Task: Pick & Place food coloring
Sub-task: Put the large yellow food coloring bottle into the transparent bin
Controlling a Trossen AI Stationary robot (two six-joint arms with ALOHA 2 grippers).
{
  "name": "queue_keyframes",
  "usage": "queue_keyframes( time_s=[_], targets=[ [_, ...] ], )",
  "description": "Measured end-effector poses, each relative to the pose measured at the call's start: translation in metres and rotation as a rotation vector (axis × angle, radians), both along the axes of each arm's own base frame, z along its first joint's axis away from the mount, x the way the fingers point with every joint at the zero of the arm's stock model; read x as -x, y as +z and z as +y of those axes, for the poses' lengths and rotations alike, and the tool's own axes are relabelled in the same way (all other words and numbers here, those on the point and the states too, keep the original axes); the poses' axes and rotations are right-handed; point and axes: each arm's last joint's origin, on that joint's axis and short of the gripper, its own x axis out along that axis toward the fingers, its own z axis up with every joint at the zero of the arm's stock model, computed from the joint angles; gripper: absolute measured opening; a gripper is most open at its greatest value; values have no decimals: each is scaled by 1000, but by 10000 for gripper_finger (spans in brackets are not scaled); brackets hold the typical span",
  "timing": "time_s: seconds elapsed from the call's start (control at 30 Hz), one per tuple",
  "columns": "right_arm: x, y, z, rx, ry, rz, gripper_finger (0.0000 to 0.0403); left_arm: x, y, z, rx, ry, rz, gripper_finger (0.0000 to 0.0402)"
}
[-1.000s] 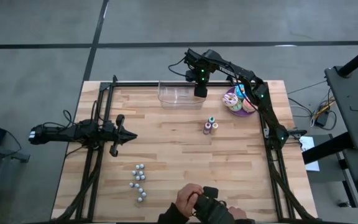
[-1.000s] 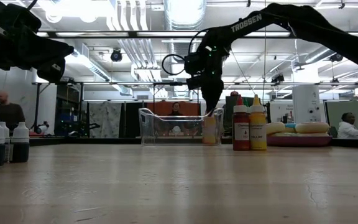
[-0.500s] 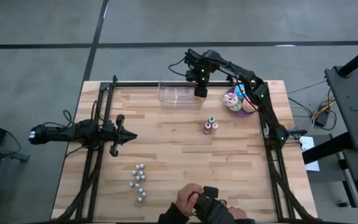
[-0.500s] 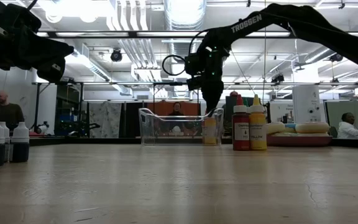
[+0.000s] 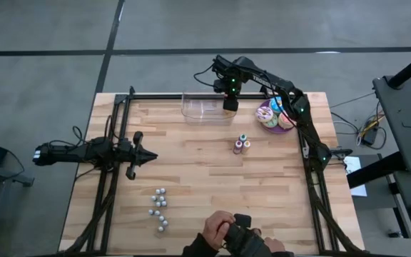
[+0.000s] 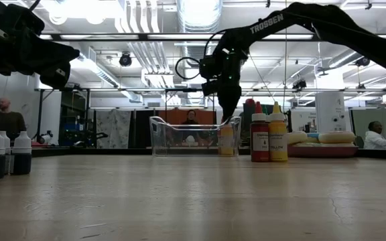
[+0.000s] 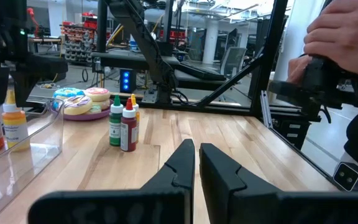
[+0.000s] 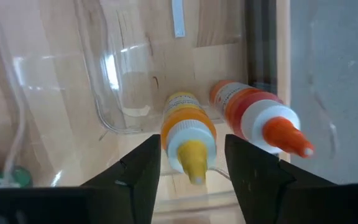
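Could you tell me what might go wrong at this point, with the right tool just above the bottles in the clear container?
The right tool stands open around the yellow-capped bottle, so lifting off-centre could catch its cap and tip it. The orange-capped bottle stands right beside it in the clear container, so a toppled bottle may knock its neighbour over. A person's hands show at the table's near edge, within the workspace if an arm swings that way.

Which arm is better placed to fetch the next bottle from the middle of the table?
The right, probably. Its right gripper hangs open over the clear bin, close to the three bottles standing mid-table. The left gripper is shut and waits farther off at the left side.
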Motion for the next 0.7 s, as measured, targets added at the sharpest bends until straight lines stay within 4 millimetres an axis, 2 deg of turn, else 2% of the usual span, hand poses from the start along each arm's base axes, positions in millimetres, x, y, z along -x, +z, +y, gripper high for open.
queue_keyframes(
  time_s=[0.3,0.7],
  targets=[
    [10,34,9,30,-47,-54,174,0,0,0,0,0,0,0],
    [25,87,49,43,27,-109,166,0,0,0,0,0,0,0]
  ],
)
